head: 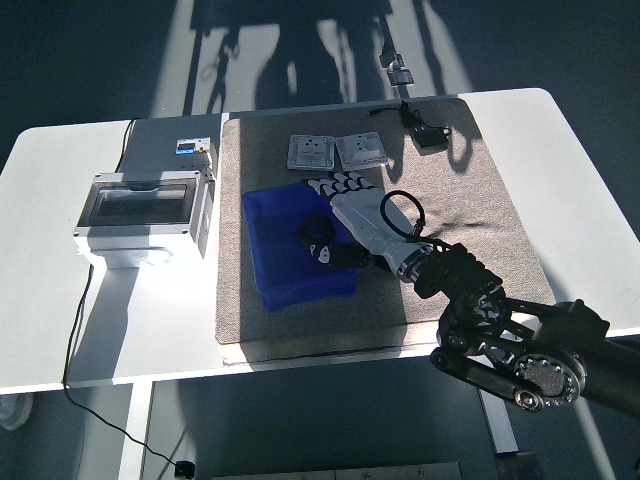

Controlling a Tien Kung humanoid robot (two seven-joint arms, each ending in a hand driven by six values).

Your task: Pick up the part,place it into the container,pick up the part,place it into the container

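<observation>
The blue container [285, 265] lies on the grey mat [470, 210], left of centre, turned slightly askew. A black ring-shaped part [316, 236] lies inside it near its right wall. My right hand [332, 212] reaches in from the lower right and hovers over the container's right side. Its fingers [340, 185] are stretched out towards the far side, and the thumb is close beside the part. A black power adapter lies at the mat's far right corner. My left hand is not in view.
Two white switch plates [308, 151] [361, 150] lie at the mat's far edge. A grey electrical box with a clear lid [140, 208] stands on the table left of the mat. A small dark object [400, 73] lies beyond the table.
</observation>
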